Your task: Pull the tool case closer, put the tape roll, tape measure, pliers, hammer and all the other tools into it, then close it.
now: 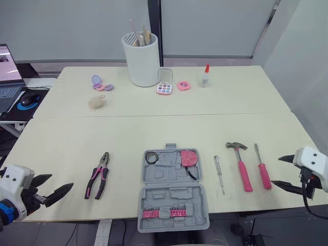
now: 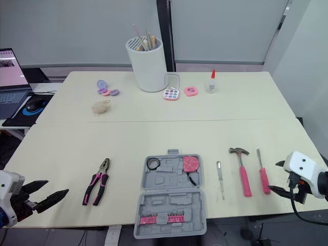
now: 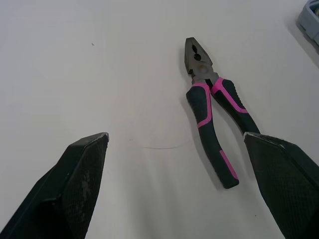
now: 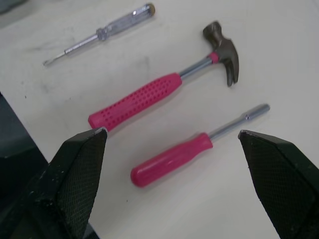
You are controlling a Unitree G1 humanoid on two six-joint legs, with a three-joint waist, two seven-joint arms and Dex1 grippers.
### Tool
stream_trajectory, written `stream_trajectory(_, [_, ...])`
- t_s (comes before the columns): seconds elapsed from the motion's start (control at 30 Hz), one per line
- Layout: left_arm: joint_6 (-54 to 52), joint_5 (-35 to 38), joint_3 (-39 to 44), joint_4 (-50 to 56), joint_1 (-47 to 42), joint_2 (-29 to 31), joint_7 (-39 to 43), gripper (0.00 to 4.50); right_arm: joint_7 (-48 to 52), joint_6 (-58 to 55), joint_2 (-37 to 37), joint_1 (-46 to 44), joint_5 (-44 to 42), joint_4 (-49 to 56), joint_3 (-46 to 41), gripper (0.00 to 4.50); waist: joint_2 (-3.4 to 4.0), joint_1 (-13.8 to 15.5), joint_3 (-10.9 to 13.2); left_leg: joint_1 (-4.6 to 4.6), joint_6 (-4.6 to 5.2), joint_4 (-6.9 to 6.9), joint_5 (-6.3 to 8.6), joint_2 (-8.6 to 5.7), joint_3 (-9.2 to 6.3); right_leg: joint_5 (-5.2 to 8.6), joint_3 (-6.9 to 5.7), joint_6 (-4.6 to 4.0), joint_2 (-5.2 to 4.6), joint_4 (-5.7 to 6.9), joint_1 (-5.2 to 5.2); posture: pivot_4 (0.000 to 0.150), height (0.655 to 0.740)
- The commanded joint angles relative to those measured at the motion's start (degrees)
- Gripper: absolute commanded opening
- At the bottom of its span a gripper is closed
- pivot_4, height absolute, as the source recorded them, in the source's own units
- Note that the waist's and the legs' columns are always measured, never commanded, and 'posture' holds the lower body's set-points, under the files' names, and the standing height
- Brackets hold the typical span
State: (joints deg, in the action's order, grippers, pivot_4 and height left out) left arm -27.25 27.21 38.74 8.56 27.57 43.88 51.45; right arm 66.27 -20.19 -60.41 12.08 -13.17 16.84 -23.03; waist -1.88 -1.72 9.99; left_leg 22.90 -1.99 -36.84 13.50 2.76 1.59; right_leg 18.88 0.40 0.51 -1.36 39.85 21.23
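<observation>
The grey tool case lies open at the table's front centre. A black tape roll and a pink tape measure sit in its far half. Left of the case lie pink-and-black pliers, a short way right of my open left gripper. To the right of the case, a clear-handled screwdriver, a pink hammer and a pink screwdriver lie side by side. My right gripper hangs open just right of the pink screwdriver, with nothing in it.
At the back stand a white holder with sticks, a makeup palette, a pink compact, a glue bottle, purple compacts and a fluffy ball. A laptop and mouse sit far left.
</observation>
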Motion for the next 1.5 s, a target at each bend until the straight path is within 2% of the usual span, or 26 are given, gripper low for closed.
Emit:
stream_trajectory(0.03, [-4.68, 2.53, 0.96, 6.89, 1.39, -4.05, -5.41, 4.50, 0.67, -1.49, 0.01, -5.85, -5.55, 6.26, 2.59, 4.48, -0.02, -0.13, 0.01, -0.01, 0.00, 0.00, 0.00, 0.00, 0.01, 0.00, 0.03, 0.01, 0.00, 0.00, 0.01, 0.150, 0.7366])
stream_trajectory(0.2, [-9.44, 3.28, -2.43, 15.06, -0.19, -10.53, -13.87, 4.50, 0.80, -9.97, 0.45, -16.20, -15.30, 13.70, 9.67, 4.48, -0.15, 0.15, 0.02, 0.00, 0.00, -0.01, 0.00, 0.02, -0.05, -0.01, 0.02, 0.03, 0.04, 0.02, -0.01, 0.150, 0.7366])
stream_trajectory(0.3, [-10.41, 0.32, -5.37, 17.17, -2.28, -13.43, -19.94, 4.50, 0.58, -13.00, 0.61, -21.94, -18.15, 15.62, 13.66, 4.48, -0.19, 0.46, 0.01, 0.01, 0.00, -0.05, 0.00, -0.03, -0.03, -0.06, 0.05, 0.09, 0.01, 0.00, -0.04, 0.150, 0.7366])
stream_trajectory(0.33, [-11.42, 1.30, -5.67, 17.82, -3.30, -14.78, -21.49, 4.50, 0.50, -13.76, 0.77, -23.48, -18.88, 16.02, 14.71, 4.48, -0.27, 0.56, -0.01, 0.02, 0.00, -0.07, 0.00, -0.04, -0.04, -0.07, 0.05, 0.10, 0.00, 0.00, -0.03, 0.150, 0.7366])
stream_trajectory(0.4, [-12.70, 0.62, -7.43, 18.70, -4.83, -16.26, -24.61, 4.50, 0.59, -14.91, 1.06, -26.11, -20.12, 16.58, 16.62, 4.48, -0.33, 0.54, -0.04, 0.02, 0.00, -0.06, 0.01, -0.03, -0.03, -0.07, 0.05, 0.09, 0.01, -0.06, -0.04, 0.150, 0.7366])
stream_trajectory(0.53, [-11.17, -4.50, -12.96, 13.96, -9.22, -17.88, -29.27, 4.50, 0.76, -15.85, 5.28, -34.13, -21.51, 17.23, 23.57, 4.48, -0.34, 0.39, -0.04, 0.01, 0.01, -0.07, 0.01, -0.03, -0.03, -0.09, 0.09, 0.11, 0.03, -0.03, -0.03, 0.150, 0.7366])
stream_trajectory(0.83, [-10.05, -8.35, -18.14, 3.91, -16.47, -18.98, -32.46, 4.50, 1.50, -14.02, 7.55, -37.38, -18.91, 15.76, 28.89, 4.48, -0.34, 0.31, -0.04, 0.04, 0.01, -0.08, 0.01, -0.06, -0.02, -0.09, 0.07, 0.10, -0.01, -0.02, 0.00, 0.150, 0.7366])
stream_trajectory(1.13, [-13.42, -10.71, -22.54, 4.70, -17.52, -19.81, -34.26, 4.50, 0.90, -13.82, 7.99, -36.98, -18.27, 16.03, 29.27, 4.48, -0.23, 0.36, -0.10, 0.00, 0.01, -0.08, 0.01, -0.05, -0.03, -0.10, 0.06, 0.11, -0.02, 0.03, -0.03, 0.150, 0.7366])
stream_trajectory(1.23, [-15.80, -9.70, -22.41, 6.63, -16.53, -20.90, -34.82, 3.92, 0.70, -13.66, 8.05, -36.85, -17.97, 16.11, 29.28, 4.50, -0.23, 0.35, -0.10, 0.00, 0.01, -0.08, 0.01, -0.07, -0.01, -0.11, 0.07, 0.12, -0.04, 0.02, -0.04, 0.150, 0.7366])
stream_trajectory(1.37, [-18.22, -8.64, -21.85, 7.75, -16.08, -21.78, -34.66, 2.67, 0.57, -13.13, 8.29, -36.75, -17.32, 16.18, 29.50, 4.50, -0.22, 0.33, -0.11, 0.00, 0.01, -0.07, 0.01, -0.08, -0.01, -0.11, 0.08, 0.12, -0.05, 0.02, -0.03, 0.150, 0.7366])
stream_trajectory(1.5, [-18.87, -8.41, -20.44, 6.89, -16.69, -21.79, -34.97, 2.56, 0.58, -12.40, 8.37, -36.65, -16.56, 16.23, 29.72, 4.50, -0.19, 0.33, -0.12, -0.01, 0.01, -0.07, 0.01, -0.08, -0.01, -0.11, 0.08, 0.13, -0.05, 0.02, -0.03, 0.150, 0.7366])
